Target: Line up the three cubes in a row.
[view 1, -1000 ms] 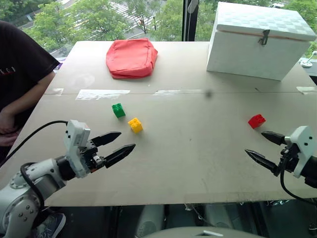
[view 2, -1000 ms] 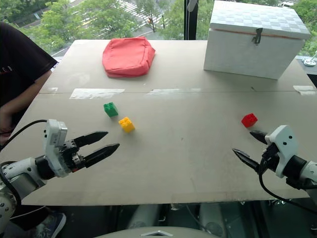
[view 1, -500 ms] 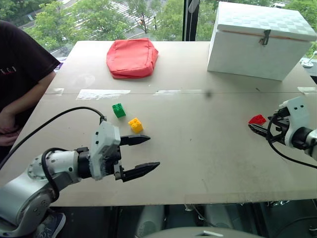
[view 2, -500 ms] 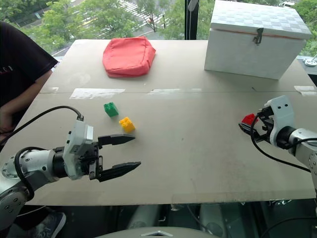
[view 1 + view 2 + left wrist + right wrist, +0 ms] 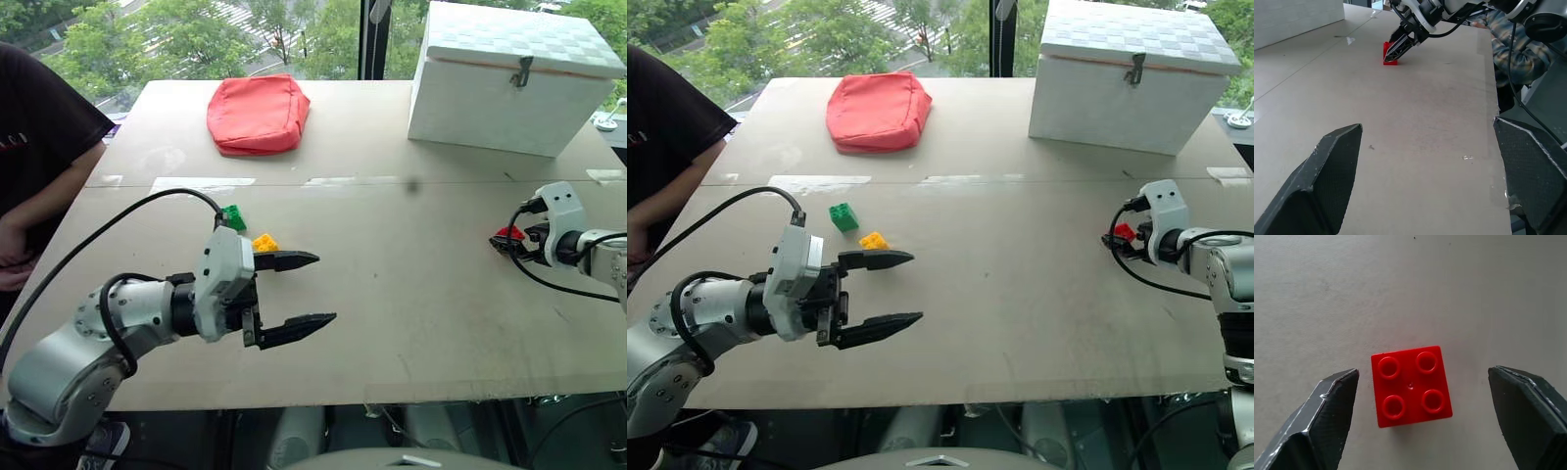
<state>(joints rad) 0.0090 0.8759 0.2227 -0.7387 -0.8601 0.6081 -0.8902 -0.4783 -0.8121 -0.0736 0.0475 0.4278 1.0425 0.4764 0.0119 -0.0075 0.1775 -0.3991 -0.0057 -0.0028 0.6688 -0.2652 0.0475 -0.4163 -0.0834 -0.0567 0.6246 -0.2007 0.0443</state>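
The red cube (image 5: 1411, 386) lies studs up at the table's right side, also seen as the red cube (image 5: 507, 234). My right gripper (image 5: 1420, 377) is open and straddles it, with a gap on each side of the brick. The green cube (image 5: 233, 216) and yellow cube (image 5: 265, 242) sit close together at the left centre. My left gripper (image 5: 324, 289) hovers open and empty just in front of the yellow cube, pointing to the right. In the left wrist view its fingers (image 5: 1327, 181) frame the far-off red cube (image 5: 1389, 53) and the right gripper (image 5: 1399, 45).
A red cushion (image 5: 258, 113) lies at the back left and a big white box (image 5: 514, 78) stands at the back right. A person (image 5: 39, 157) sits at the table's left edge. The left arm's black cable (image 5: 147, 211) loops over the table.
My right gripper has reached forward to the red cube and now stands around it, its fingers wide open. My left gripper has swung right toward the table's centre and rolled.
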